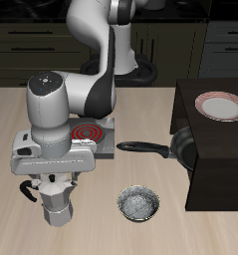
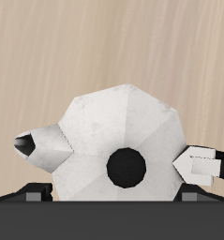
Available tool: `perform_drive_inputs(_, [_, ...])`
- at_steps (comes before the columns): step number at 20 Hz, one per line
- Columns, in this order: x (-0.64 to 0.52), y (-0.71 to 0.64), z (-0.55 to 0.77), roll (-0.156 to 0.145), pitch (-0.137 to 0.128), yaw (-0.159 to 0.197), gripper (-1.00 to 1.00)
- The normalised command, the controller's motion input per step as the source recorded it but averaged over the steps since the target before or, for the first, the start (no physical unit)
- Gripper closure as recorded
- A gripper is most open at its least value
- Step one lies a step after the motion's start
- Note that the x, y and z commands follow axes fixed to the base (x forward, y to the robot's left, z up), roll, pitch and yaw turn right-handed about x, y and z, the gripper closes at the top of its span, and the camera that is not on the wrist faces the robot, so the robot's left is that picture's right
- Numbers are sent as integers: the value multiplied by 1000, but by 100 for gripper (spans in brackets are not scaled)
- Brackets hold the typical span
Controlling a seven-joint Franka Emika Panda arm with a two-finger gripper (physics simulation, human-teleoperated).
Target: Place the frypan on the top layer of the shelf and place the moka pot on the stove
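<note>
Hovering directly over small silver faceted moka pot [image 1: 59,202] near table's front edge.

Two-finger gripper [image 1: 53,186] spread wide, fingers flanking pot's black lid knob [image 2: 126,168] (contact impossible to tell), nothing visibly gripped. Behind pot, small flat grey stove [image 1: 90,139] with red spiral coil, mostly hidden by arm. Round black frypan [image 1: 178,149] propped against large dark brown shelf [image 1: 222,164], long handle pointing toward stove. Pink-rimmed plate [image 1: 219,105] on shelf top; small silvery speckled bowl [image 1: 139,205] beside pot.
</note>
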Motion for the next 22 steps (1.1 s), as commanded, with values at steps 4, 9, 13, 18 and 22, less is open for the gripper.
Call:
perform_drive_inputs(4, [31, -73, -46, -6, 8, 1, -100])
perform_drive_inputs(9, [55, -64, -31, -10, 4, 5, -100])
perform_drive_inputs(13, [47, -7, -28, -3, 4, 0, -100])
perform_drive_inputs(18, [47, 40, -17, 14, -15, 19, 100])
perform_drive_inputs(22, [38, -23, 46, 3, -20, 12, 100])
